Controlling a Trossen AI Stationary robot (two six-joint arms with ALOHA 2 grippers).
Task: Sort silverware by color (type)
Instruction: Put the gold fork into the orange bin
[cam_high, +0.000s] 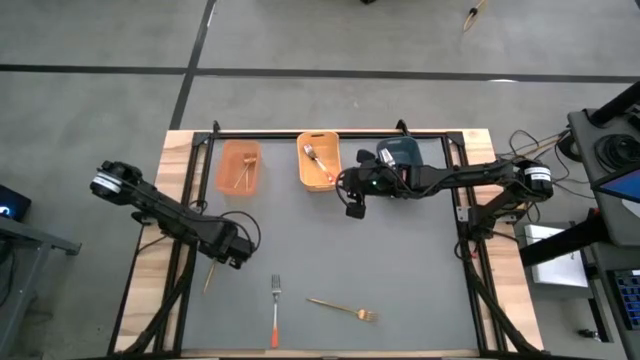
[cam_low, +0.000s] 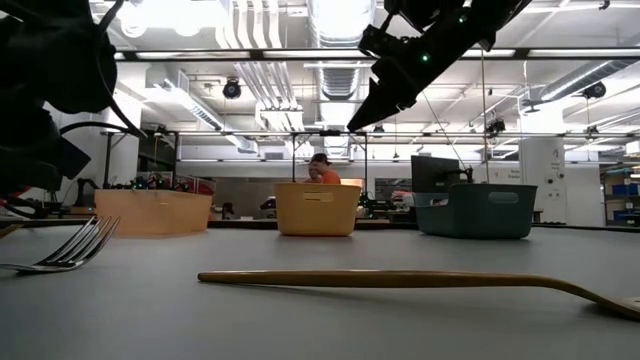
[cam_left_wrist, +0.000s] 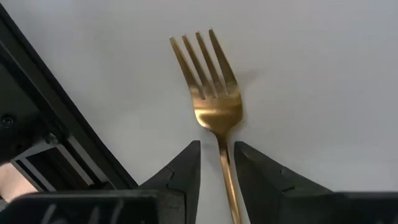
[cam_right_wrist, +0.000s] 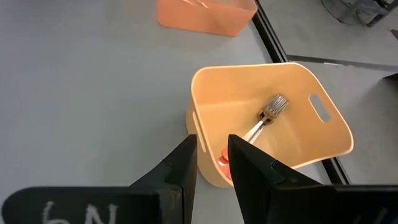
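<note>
**Left gripper astride a gold fork at the table's left edge; right arm poised over the bins**

Left gripper (cam_left_wrist: 216, 168): low over the grey mat at its left side, fingers a little apart, one on each side of the handle of a gold fork (cam_left_wrist: 211, 93). A narrow gap shows between each finger and the handle, so the fork lies flat on the mat, straddled but not gripped. In the high view the handle of this fork (cam_high: 209, 275) pokes out from under the gripper toward the wooden border.

Right gripper (cam_high: 355, 208): raised above the table just in front of the yellow-orange bin (cam_right_wrist: 323, 134), fingers slightly apart and empty. That bin holds an orange-handled fork (cam_right_wrist: 264, 121), tines up against the inner wall.

Other items: an orange bin (cam_high: 239, 166) to the left with two gold pieces inside, and a dark teal bin (cam_low: 475, 210) to the right, largely hidden beneath the right arm. Two pieces wait at the near edge: an orange-handled fork (cam_high: 275, 310) and a second gold fork (cam_high: 342, 308).

Step in hand, as judged: pickup of the gold fork by the left arm. The next move calls for closing squarely on the slim handle, lifting cleanly, then carrying it to the orange bin where gold already lies
</note>
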